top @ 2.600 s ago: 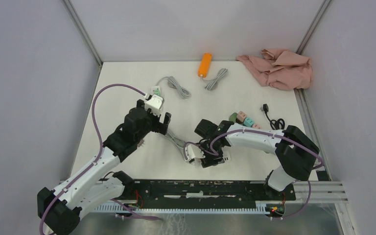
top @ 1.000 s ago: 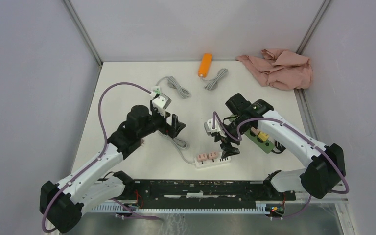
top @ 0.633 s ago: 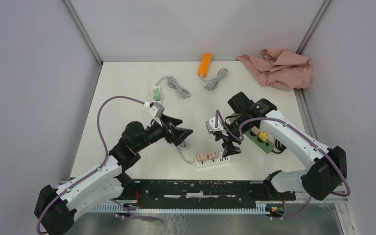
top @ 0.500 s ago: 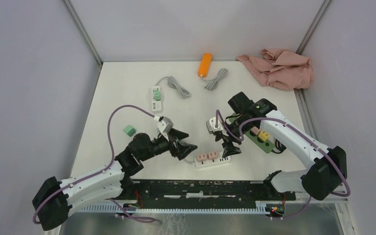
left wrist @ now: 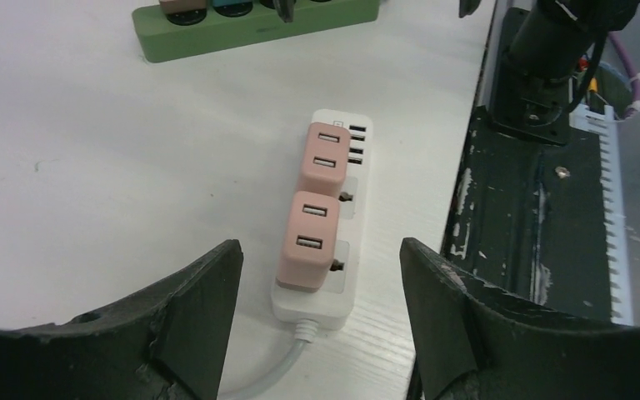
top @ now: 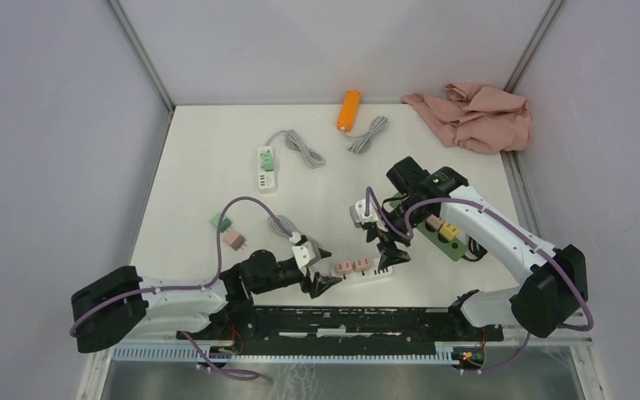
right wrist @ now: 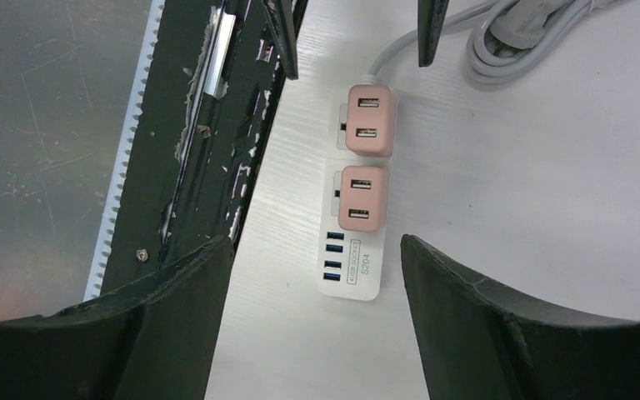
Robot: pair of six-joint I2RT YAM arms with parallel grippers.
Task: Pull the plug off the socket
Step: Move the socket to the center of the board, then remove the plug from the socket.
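Down at the near edge of the worktop (top: 208, 167) lies the white power strip (left wrist: 343, 292), its long side just beside the black rail (top: 367, 321) that carries the arm bases, so there is almost no room on that side. Two pink plugs (top: 343, 267) (top: 362, 264) sit in it side by side, both seated in their sockets, and its grey cable (top: 287, 229) leaves the left end and coils away to the far left.

The left fingers (left wrist: 192, 317) stand wide apart and low at the cable end, one on each side of the strip, holding nothing and not touching the plugs. The right fingers (right wrist: 175, 317) hang above the strip's right end, also spread wide and holding nothing.

Bare worktop lies open on the far side of the strip. To the right, a green power strip (top: 443, 237) sits near the right arm. Two loose plugs, one green (top: 221, 222) and one pink (top: 233, 238), lie close together to the left.
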